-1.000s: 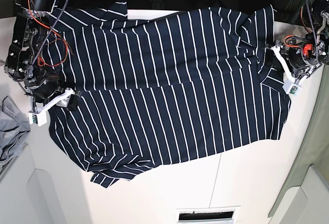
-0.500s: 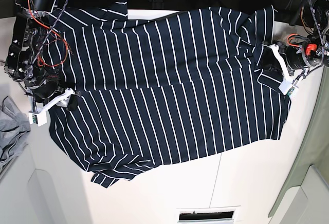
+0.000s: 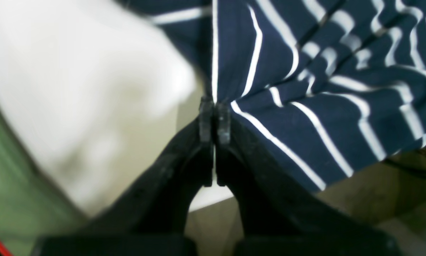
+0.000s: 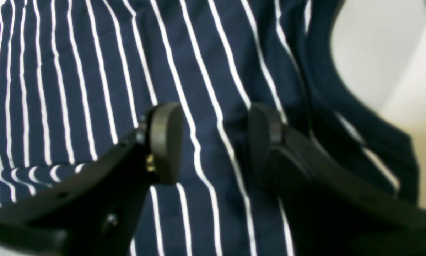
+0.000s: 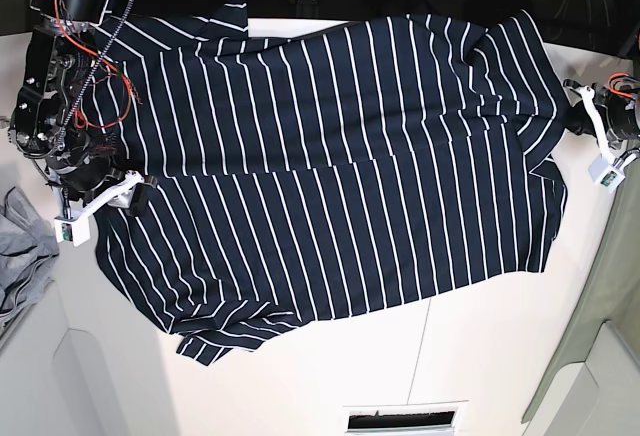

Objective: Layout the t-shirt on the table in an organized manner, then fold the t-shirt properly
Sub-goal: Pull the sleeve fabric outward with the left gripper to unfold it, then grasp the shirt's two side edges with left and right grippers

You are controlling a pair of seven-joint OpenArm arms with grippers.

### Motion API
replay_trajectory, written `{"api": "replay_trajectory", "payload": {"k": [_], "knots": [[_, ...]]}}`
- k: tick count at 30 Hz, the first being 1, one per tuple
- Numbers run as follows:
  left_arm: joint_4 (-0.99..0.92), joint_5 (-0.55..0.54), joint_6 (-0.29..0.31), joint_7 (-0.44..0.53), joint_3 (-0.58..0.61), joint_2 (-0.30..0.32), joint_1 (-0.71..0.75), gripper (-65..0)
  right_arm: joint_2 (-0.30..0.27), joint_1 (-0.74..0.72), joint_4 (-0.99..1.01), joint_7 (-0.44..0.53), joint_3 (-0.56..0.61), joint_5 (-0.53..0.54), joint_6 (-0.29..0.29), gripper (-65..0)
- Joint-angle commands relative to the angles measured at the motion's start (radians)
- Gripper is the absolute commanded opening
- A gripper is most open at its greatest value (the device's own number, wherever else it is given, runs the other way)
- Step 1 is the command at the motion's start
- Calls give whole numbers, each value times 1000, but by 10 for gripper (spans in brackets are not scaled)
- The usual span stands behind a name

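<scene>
Moved out to the right since a second ago: left gripper [image 5: 598, 142], then over the bunched right part of the t-shirt [image 5: 330, 186], now beyond the cloth's right edge, near the right side of the table [image 5: 330, 376]. Jaws spread back then, pressed together now. Bunched folds on the right mostly drawn flatter, with the far-right corner of the shirt reaching farther right than before.

From the left wrist view: black fingertips [image 3: 205, 117] shut tight against each other, pinching a navy edge of the shirt right at the tips, striped cloth fanning away up and to the right, blurred white tabletop to the left.

Right gripper [image 5: 100, 201] at the shirt's left edge, same place as before. Jaws spread apart, striped fabric visible between the two pads [image 4: 166, 142]; contact with the cloth not clear from these views.

Shirt spread wide across the far half of the table, stripes running near to far, a horizontal fold line across the middle, a rumpled corner at the near left. Far-left part tucked under the right arm's base. Grey cloth [image 5: 20, 256] off to the left; pale green panel [image 5: 612, 286] at the right.
</scene>
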State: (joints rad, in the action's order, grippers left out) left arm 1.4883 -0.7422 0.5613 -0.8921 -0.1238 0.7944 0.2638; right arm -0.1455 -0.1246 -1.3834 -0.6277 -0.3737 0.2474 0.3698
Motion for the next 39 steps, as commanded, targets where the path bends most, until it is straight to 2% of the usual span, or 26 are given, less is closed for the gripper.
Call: {"api": "replay_trajectory", "payload": {"k": [1,4,7,11,15,18,20,22,24,25,30,35,36,39], "knots": [[14,-5,0,-3,-10,30,8,-650,-21,-16,-13,26,-4,5,-4,-349],[14,-6,2,-19,-10,43,55,-650,-42,-16,-13,26,-4,6,-8,-349],[14,-11,35,-23,-10,42,95,-650,-59,-16,-13,26,-4,9,-8,-348],[14,-65,34,-30,-33,42,103,-648,-64,-16,-13,26,-4,54,-7,-349],[15,-116,34,-25,-177,36,101,-548,-64,-16,-13,26,-4,93,-6,-349],[16,-146,34,14,-309,37,101,-546,-64,-18,-13,26,-4,125,-4,-351],[16,-187,37,48,-369,37,101,-546,-59,-23,-13,29,-3,138,26,-395],[16,-251,74,76,-385,36,90,-546,-46,-33,-13,31,-2,138,36,-503],[16,-286,95,78,-381,21,75,-547,-36,-39,-13,37,13,138,37,-630],[16,-290,101,80,-376,5,61,-547,-34,-39,-13,43,24,135,37,-650],[16,-269,101,90,-299,-81,-17,-555,-34,-41,-13,60,117,84,38,-650],[16,-124,100,140,-130,-147,-91,-581,-34,-45,26,109,232,-32,38,-650],[16,-96,84,149,-101,-156,-101,-581,-34,-50,50,123,249,-50,38,-650],[6,37,-34,181,-34,-165,-116,-581,-35,-80,148,180,290,-111,39,-650]]}}
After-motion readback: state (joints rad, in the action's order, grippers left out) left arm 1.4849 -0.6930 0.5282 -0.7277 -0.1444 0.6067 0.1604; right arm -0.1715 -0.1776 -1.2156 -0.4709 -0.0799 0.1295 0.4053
